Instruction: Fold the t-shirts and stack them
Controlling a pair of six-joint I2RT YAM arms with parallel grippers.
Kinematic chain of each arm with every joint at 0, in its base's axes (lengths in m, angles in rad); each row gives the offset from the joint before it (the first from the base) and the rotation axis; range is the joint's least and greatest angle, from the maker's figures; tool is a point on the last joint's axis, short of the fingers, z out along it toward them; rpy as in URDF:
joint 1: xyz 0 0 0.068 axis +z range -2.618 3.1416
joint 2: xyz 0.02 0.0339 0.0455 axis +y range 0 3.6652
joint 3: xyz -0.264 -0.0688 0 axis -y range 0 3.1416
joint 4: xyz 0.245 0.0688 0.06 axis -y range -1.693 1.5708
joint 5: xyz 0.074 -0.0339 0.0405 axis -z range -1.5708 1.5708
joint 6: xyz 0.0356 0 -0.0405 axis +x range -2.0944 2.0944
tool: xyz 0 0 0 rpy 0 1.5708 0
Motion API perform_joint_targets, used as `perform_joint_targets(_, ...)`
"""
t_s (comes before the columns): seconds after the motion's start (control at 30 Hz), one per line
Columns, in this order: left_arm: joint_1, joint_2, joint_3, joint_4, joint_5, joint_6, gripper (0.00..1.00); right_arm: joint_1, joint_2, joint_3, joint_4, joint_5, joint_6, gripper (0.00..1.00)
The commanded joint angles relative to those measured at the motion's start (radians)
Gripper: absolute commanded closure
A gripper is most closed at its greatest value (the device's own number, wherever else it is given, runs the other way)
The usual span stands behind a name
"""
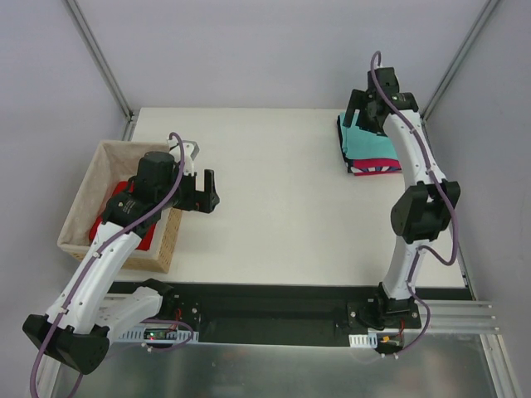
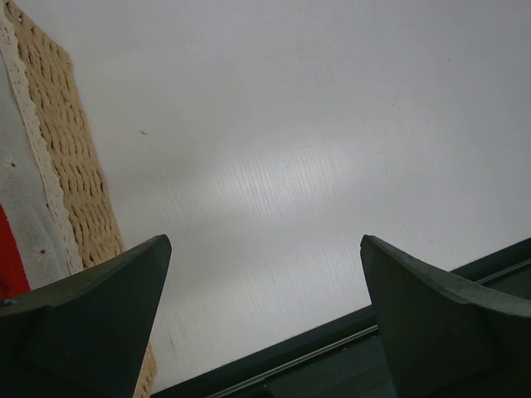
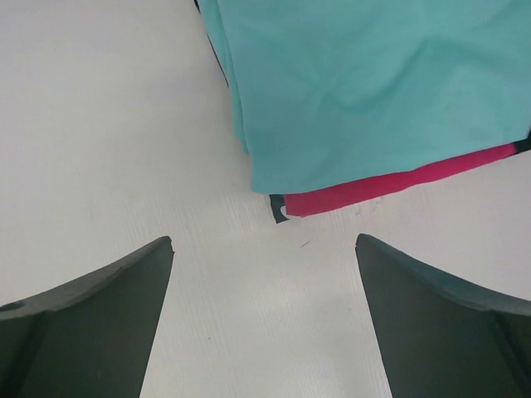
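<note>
Top external view, nearest first: our left claw (image 1: 202,184) hangs wide open and empty over the table (image 1: 282,224), just beside the wicker basket (image 1: 81,199) at the left edge. The red t-shirt (image 1: 139,239) lies inside that basket, partly hidden under the left arm (image 1: 108,249). The left wrist view catches only a sliver of red past the beige lining (image 2: 29,207). We judge that this shirt has yet to be lifted out, spread, folded and carried across.

Farther off, at the far right corner, sits the folded stack. The teal t-shirt (image 1: 365,143) is on top and the magenta-pink t-shirt (image 1: 375,166) shows beneath its near edge. The black t-shirt (image 3: 276,207) peeks out along the left side and at the near corners. Our right claw (image 1: 369,106) hovers above that stack, jaws spread wide, gripping nothing.

So three look done and one is left. What stands in the way, as we read it, is the basket's wall and our own left arm lying over the red cloth.
</note>
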Motion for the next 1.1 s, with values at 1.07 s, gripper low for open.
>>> perform_joint_targets(1.07,-0.011,0.061,0.033,0.007,-0.083,0.032,0.01,-0.085,0.431,0.042,0.050,-0.259,-0.010,0.03)
